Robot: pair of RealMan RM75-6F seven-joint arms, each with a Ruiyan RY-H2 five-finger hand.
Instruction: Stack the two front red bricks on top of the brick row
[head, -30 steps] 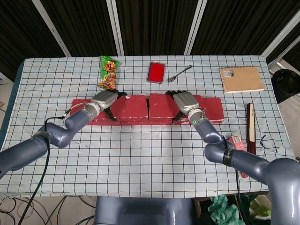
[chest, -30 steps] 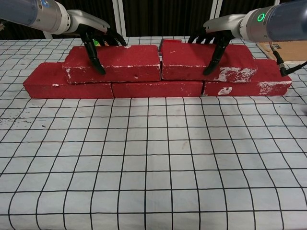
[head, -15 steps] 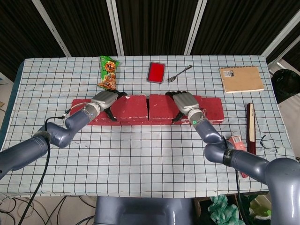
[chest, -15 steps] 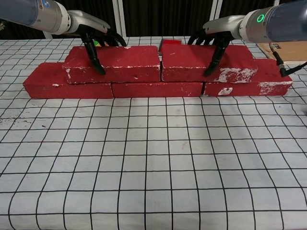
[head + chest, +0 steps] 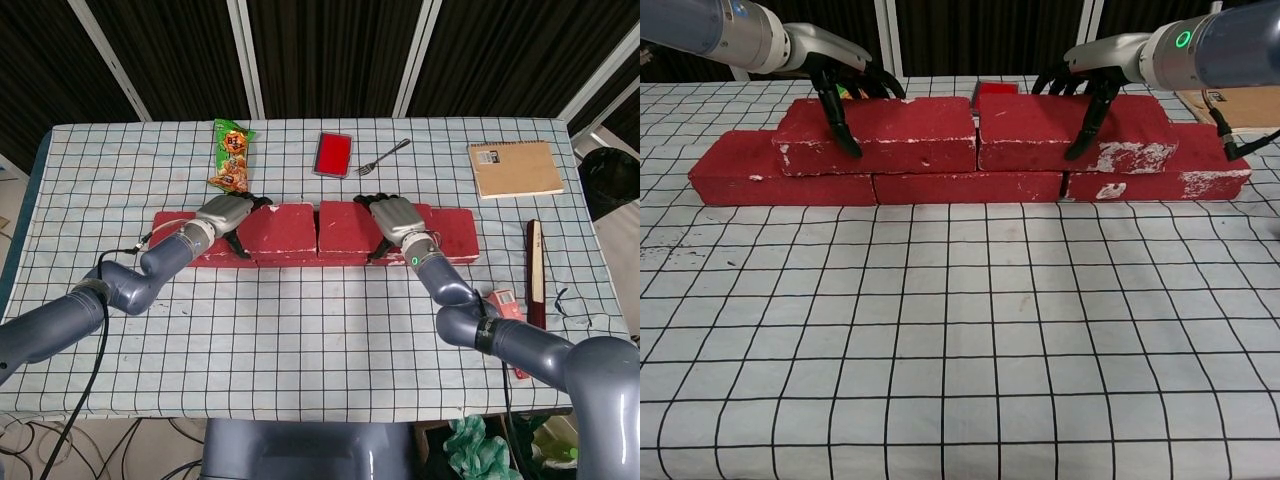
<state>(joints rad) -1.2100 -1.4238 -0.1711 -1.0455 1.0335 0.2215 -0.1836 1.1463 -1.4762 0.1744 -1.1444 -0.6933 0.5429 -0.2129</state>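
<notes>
Three red bricks form the bottom row (image 5: 960, 187) across the table, seen from above as a row (image 5: 455, 232) too. Two more red bricks lie on top of it, nearly touching end to end. My left hand (image 5: 840, 75) grips the left upper brick (image 5: 895, 135) near its middle, thumb down the front face and fingers over the back. In the same way my right hand (image 5: 1090, 70) grips the right upper brick (image 5: 1025, 125) near its middle. From the head view, the left hand (image 5: 225, 212) and right hand (image 5: 395, 218) cover parts of both upper bricks (image 5: 285, 226).
Behind the bricks lie a green snack bag (image 5: 232, 155), a red flat case (image 5: 333, 154) and a fork (image 5: 383, 157). A brown notebook (image 5: 515, 168) sits at the back right. A dark long strip (image 5: 537, 270) and a pink box (image 5: 505, 303) lie near the right edge.
The right upper brick has settled slightly lower onto the row, and the left upper brick has edged a touch to the right. Both hands are loosening their grips.
</notes>
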